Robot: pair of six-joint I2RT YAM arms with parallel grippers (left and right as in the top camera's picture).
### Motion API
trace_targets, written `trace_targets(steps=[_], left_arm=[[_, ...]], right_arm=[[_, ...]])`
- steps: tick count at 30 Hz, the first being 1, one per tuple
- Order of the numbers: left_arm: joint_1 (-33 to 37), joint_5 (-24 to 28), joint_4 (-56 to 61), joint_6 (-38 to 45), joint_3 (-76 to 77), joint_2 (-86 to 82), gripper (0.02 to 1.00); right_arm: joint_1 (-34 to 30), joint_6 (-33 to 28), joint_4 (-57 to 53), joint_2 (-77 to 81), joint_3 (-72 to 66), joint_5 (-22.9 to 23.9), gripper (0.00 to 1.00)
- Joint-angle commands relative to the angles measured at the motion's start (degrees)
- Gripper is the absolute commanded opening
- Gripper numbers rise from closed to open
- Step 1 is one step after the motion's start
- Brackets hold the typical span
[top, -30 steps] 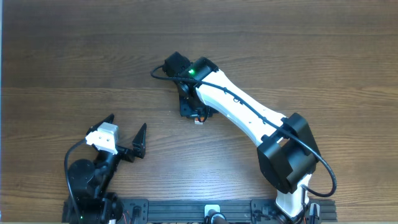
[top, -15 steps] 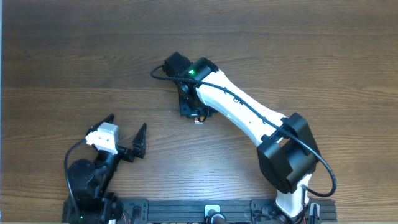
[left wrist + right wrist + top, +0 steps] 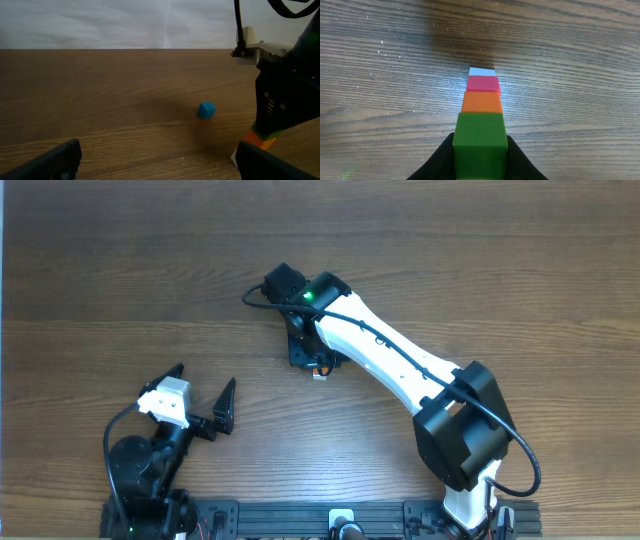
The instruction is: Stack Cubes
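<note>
A stack of cubes stands on the wooden table [image 3: 120,270]: white [image 3: 482,72] at the bottom, then pink [image 3: 483,83], orange [image 3: 481,102] and green [image 3: 480,135] on top. My right gripper [image 3: 480,152] is shut on the green cube, one dark finger on each side. In the top view the right gripper [image 3: 309,352] hangs over the table's middle, with a bit of the white cube [image 3: 320,375] showing beneath it. A loose blue cube [image 3: 206,109] lies on the table beyond the stack's orange cube [image 3: 262,142]. My left gripper [image 3: 203,385] rests open and holds nothing near the front left.
The right arm [image 3: 400,370] runs diagonally from its base at the front right to the table's middle. Bare wood spreads across the left and far parts of the table. A pale wall [image 3: 125,22] rises behind the table's far edge.
</note>
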Motion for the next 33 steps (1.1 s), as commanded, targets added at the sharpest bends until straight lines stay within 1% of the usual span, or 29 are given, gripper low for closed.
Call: trace_targets(steps=[1,6,9,20,23,25,27,33], left_arm=[[-0.3,-0.4,0.0,-0.6,-0.3,-0.3,1.000],[-0.3,-0.4,0.0,-0.6,-0.3,-0.3,1.000],[-0.3,-0.4,0.0,-0.6,-0.3,-0.3,0.996],[-0.3,-0.4,0.0,-0.6,-0.3,-0.3,1.000],[-0.3,-0.4,0.0,-0.6,-0.3,-0.3,1.000],[-0.3,-0.4,0.0,-0.6,-0.3,-0.3,1.000],[-0.3,-0.4,0.0,-0.6,-0.3,-0.3,1.000],[-0.3,-0.4,0.0,-0.6,-0.3,-0.3,1.000]], right_arm=[[0.6,0.6,0.2,-0.3,-0.5,1.2,0.053],[0.6,0.6,0.3,-0.3,-0.5,1.2,0.088],[0.6,0.6,0.3,-0.3,-0.5,1.2,0.132],[0.6,0.6,0.3,-0.3,-0.5,1.4,0.185],[0.6,0.6,0.2,-0.3,-0.5,1.4,0.231],[0.6,0.6,0.2,-0.3,-0.5,1.4,0.279],[0.6,0.5,0.3,-0.3,-0.5,1.4,0.297],[0.6,0.2,0.3,-0.3,-0.5,1.4,0.316]])
